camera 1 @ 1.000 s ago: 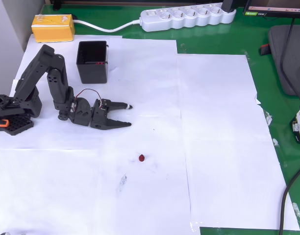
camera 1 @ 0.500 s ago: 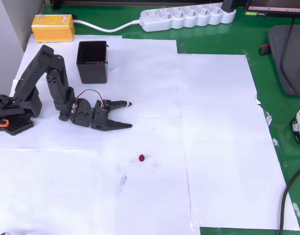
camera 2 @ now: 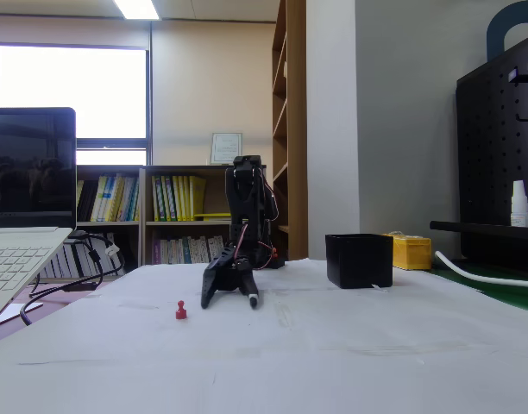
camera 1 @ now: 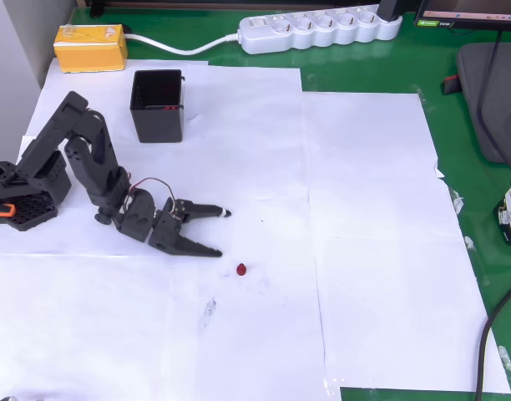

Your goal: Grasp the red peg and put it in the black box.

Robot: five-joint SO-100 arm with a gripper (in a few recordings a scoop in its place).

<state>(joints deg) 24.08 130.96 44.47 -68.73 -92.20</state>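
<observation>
approach step, no grasp yet. claw (camera 1: 222, 232) is spread wide and empty, low over the white paper on the counter (camera 1: 364, 251), its two tips pointing toward the right of the overhead view. the lower tip sits near the red peg (camera 1: 241, 269), a little up and to the left of it, not touching.

red peg lies alone on the paper, well apart from the black box (camera 1: 157, 106), which stands upright and open-topped at the upper left of the overhead view, just right of the arm's base. in the fixed view the peg (camera 2: 180, 310) is left of the claw (camera 2: 232, 297) and the box (camera 2: 359, 260) is off to the right.

peg orientation: in the fixed view it appears to stand upright, rounded head up, long axis vertical. too small to be sure.

next move, as i judge it: swing the claw a bit further so the peg falls between the tips, settle down, then close. small target, so alignment needs care; a nudge from one tip could knock it over or roll it away.
</observation>
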